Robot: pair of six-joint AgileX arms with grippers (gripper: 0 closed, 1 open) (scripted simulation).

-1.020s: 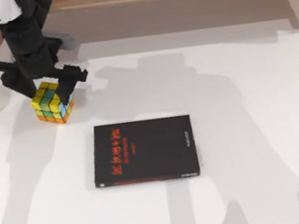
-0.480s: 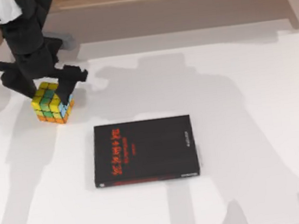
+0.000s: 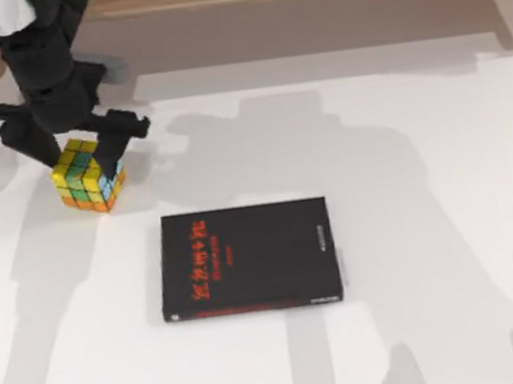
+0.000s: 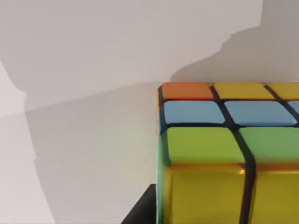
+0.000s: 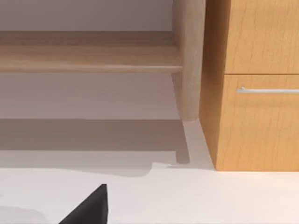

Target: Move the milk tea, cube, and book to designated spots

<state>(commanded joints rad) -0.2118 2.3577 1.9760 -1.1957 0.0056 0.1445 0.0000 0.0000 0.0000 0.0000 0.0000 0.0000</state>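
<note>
The cube point(image 3: 87, 178), scrambled yellow, green, light blue and orange, is at the table's far left. My left gripper point(image 3: 83, 163) comes down over it, one black finger on each side, shut on it. The left wrist view shows the cube point(image 4: 229, 154) up close, with a black finger point(image 4: 141, 211) beside it. The milk tea is out of view. In the right wrist view a black fingertip point(image 5: 88, 207) of my right gripper shows over the white table, far from the cube.
A black hardcover with red lettering point(image 3: 248, 259) lies flat mid-table. A wooden cabinet point(image 5: 254, 84) with a metal handle and a wooden rail point(image 5: 88, 58) stand beyond the table's edge. The white tabletop point(image 3: 424, 181) stretches out to the right.
The cube and my left gripper have shifted together slightly toward the top view's upper left. The black hardcover has not moved.
</note>
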